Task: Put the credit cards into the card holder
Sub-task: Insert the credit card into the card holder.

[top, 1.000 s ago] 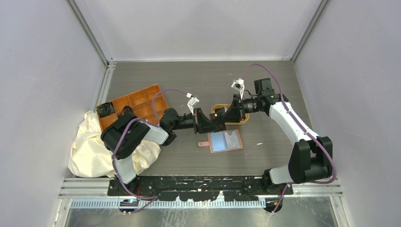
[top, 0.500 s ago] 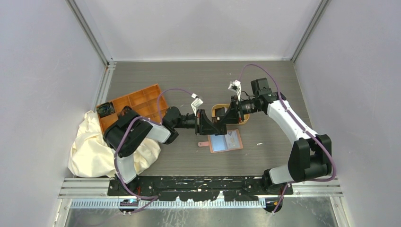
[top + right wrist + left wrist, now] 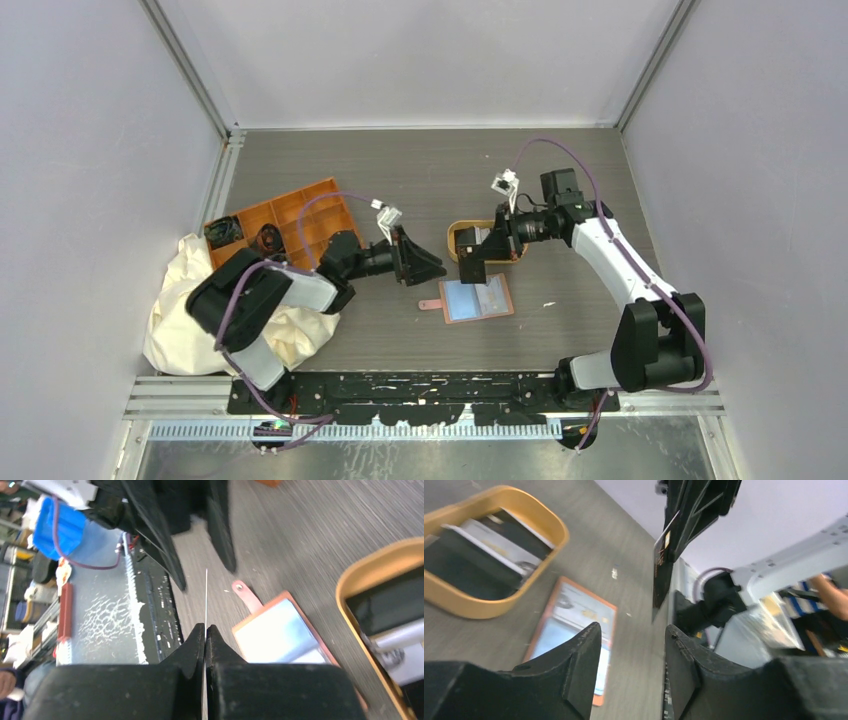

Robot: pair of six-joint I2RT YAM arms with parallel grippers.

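The card holder (image 3: 476,298) lies open; over its far edge the right gripper (image 3: 205,630) pinches one credit card (image 3: 662,570) edge-on; left of it the left gripper (image 3: 633,629) gapes empty; behind it, more cards (image 3: 499,542) fill the oval tray (image 3: 549,525).

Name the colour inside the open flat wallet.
Pale blue, within the pinkish-brown leather wallet; clearest from top external view.

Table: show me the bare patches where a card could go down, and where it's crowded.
Bare: the far strip of table behind the orange tray and oval tray; the stretch right of the card holder; the strip between it and the arm bases. Crowded: just beyond the card holder, where open left fingers face right fingers pinching a credit card.
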